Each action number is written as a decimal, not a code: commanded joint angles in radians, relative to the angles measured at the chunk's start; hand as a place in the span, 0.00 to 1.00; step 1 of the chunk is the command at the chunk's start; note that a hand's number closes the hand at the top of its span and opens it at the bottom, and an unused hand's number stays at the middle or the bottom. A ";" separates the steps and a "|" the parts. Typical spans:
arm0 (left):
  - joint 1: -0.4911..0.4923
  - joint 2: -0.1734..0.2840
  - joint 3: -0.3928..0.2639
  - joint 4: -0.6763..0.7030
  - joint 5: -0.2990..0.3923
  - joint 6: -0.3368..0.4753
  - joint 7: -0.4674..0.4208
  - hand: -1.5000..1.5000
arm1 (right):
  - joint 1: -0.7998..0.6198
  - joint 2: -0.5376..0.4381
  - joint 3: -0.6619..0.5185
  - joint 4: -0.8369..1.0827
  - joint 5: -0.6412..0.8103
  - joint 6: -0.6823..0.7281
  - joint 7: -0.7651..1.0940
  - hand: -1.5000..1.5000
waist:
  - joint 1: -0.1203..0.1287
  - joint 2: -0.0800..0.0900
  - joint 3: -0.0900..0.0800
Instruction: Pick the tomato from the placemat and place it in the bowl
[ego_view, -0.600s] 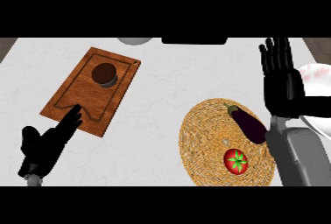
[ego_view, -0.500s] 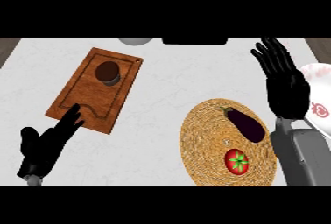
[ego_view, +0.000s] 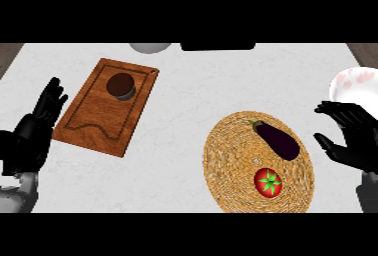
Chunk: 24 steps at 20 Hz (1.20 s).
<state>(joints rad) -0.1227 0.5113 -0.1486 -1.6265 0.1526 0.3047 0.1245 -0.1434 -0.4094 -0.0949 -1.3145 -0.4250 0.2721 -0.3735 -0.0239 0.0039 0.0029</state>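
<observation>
A round woven straw placemat (ego_view: 258, 162) lies on the pale marbled tabletop (ego_view: 192, 90) and serves as the landmark here. The red tomato with its green star-shaped calyx (ego_view: 269, 182) sits on the placemat's lower part, toward its near edge. A dark purple eggplant (ego_view: 277, 140) lies slantwise on the placemat's upper right part, apart from the tomato.

The right hand (ego_view: 354, 142) is just beside the placemat's right edge, its fingers spread and only gently bent, holding nothing and touching neither the tomato nor the eggplant. Beyond that hand, up and to the right of the placemat, a white bowl with pink marks (ego_view: 356, 85) shows at the view's right edge.

Well to the left of the placemat lies a brown wooden cutting board (ego_view: 96, 125), tilted, with a small round dark cup or jar on its far end. The left hand (ego_view: 33, 132) rests further left still, beside the board's left edge, fingers straight and pointing up, empty.

Far above the placemat, at the tabletop's back edge, are a grey rounded object (ego_view: 150, 47) and a black flat one (ego_view: 218, 46).
</observation>
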 joint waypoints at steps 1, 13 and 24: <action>-0.057 -0.021 -0.002 0.007 -0.048 0.047 0.024 0.50 | 0.095 -0.070 -0.023 0.089 0.013 0.249 -0.249 0.00 | 0.011 0.000 0.001; -0.040 -0.053 -0.031 -0.021 -0.099 0.045 0.044 0.50 | 0.137 -0.396 0.035 -0.144 0.377 0.223 -0.211 0.00 | 0.020 -0.009 -0.004; -0.092 -0.085 0.013 0.054 -0.107 -0.003 0.005 0.50 | 0.045 -0.357 0.228 -0.454 0.486 0.294 0.207 0.00 | 0.025 -0.005 -0.004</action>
<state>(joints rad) -0.2084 0.4269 -0.1536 -1.5667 0.0438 0.3270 0.1315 -0.0748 -0.7810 0.0855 -1.6897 0.0436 0.5217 -0.2807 -0.0017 -0.0015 -0.0013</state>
